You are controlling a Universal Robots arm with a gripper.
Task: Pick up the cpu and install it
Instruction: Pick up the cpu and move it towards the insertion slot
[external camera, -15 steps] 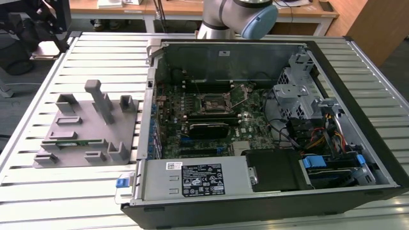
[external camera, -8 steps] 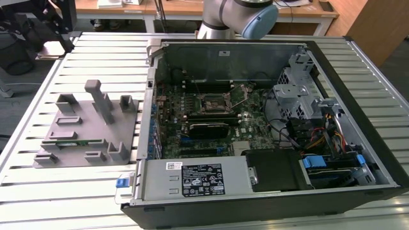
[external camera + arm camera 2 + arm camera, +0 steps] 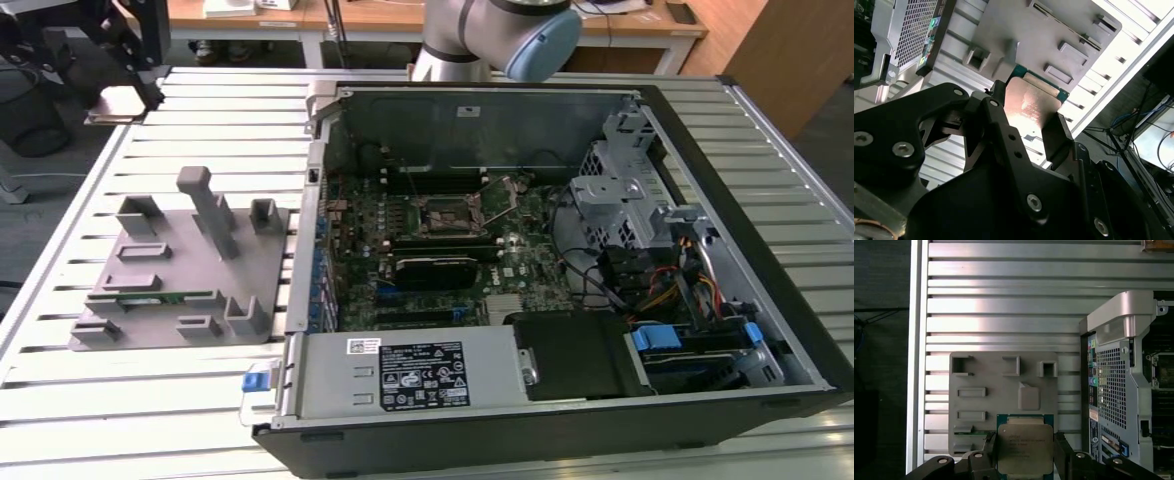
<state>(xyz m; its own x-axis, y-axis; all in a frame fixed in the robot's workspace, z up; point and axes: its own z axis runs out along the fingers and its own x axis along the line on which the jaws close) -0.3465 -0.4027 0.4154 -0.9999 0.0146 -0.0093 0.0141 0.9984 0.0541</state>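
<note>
The cpu (image 3: pixel 1024 449) is a flat square chip with a silvery top and a green rim. My gripper (image 3: pixel 1025 455) is shut on it, with one black finger (image 3: pixel 990 446) against each side. In the second wrist view the cpu's metal top (image 3: pixel 1030 102) faces the camera between the fingers (image 3: pixel 1056 137), and the gripper (image 3: pixel 1029 125) holds it in the air over the grey fixture plate (image 3: pixel 1004 390). In the exterior view the motherboard socket (image 3: pixel 454 215), with its metal frame, lies inside the open computer case (image 3: pixel 747 250).
The grey fixture plate (image 3: pixel 174 270) with raised blocks sits on the slatted metal table (image 3: pixel 134 420), at the exterior view's left of the case. A thin green memory stick (image 3: pixel 154 297) lies on it. The arm's base (image 3: pixel 494 30) stands behind the case. The case's perforated rear panel (image 3: pixel 1114 385) is beside the plate.
</note>
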